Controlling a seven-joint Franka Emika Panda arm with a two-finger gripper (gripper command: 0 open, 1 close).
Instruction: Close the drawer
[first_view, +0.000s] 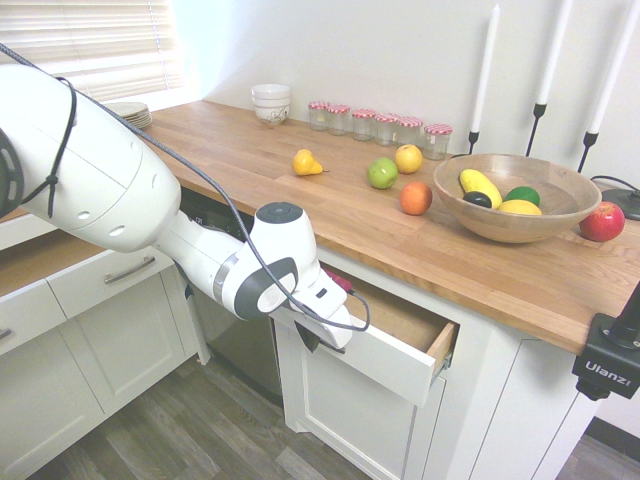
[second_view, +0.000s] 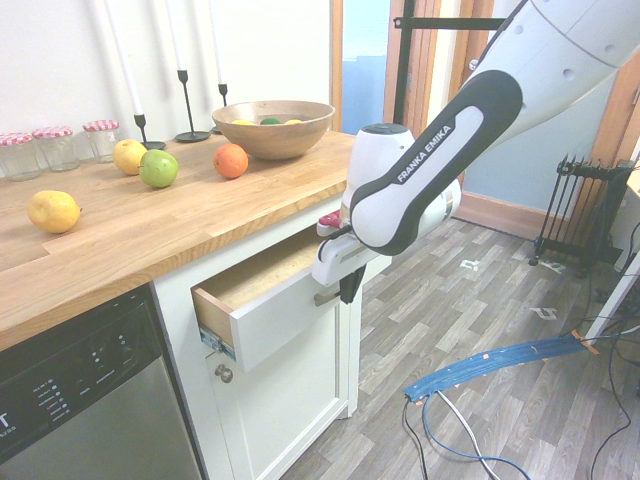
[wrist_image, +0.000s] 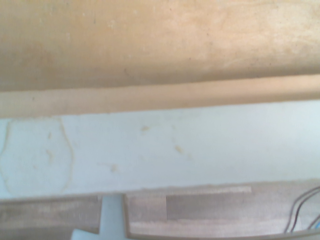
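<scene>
Just under the wooden counter (first_view: 300, 190), the drawer (second_view: 262, 318) stood partly open, and the gripper (second_view: 347, 289) pressed against its white front with fingers shut, holding nothing.

Arm (first_view: 120, 190): glossy white rounded shells, dark grey joint bands and a grey cap (first_view: 279, 212) on the wrist joint. Black cable (first_view: 235, 215) runs along the links, strapped round the big segment, loops near the hand. Dark grey forearm panel (second_view: 440, 150) reads "FRANKA EMIKA" in white. Gripper (second_view: 347, 292): white body, black fingers.
</scene>
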